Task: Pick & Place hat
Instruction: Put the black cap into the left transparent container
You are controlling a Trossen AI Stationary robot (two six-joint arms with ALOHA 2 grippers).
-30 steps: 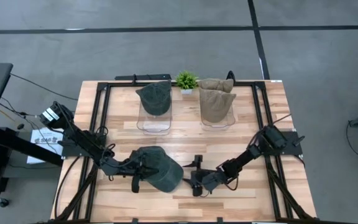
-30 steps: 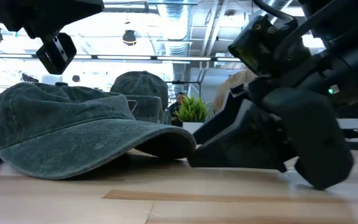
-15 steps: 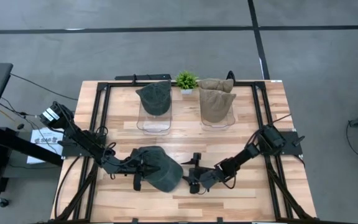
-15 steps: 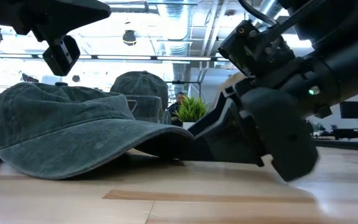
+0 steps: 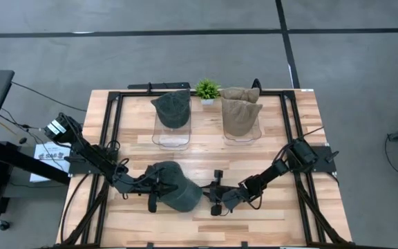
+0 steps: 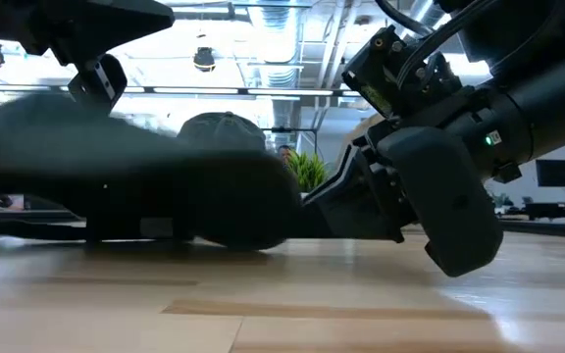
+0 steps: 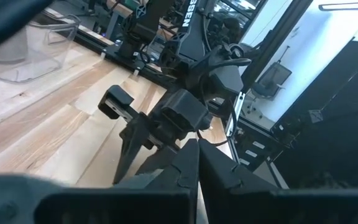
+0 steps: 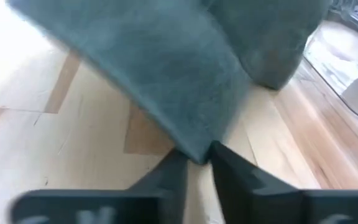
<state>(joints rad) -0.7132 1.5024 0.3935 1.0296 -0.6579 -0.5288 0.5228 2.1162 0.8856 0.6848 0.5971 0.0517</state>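
The worktop (image 5: 206, 155) carries the dark green hat (image 5: 173, 190), blurred in the low view. The right end effector (image 8: 194, 163) pinches its brim edge; the left end effector (image 5: 156, 188), pressed together, is half hidden at the crown opposite.

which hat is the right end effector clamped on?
The dark green hat lying flat at the table's front; the right end effector pinches its brim. The other green hat and tan hat sit on clear stands at the back.

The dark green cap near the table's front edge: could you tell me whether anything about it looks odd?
Nothing damaged. The dark green cloth cap lies between both grippers, the right gripper pinching its brim edge.
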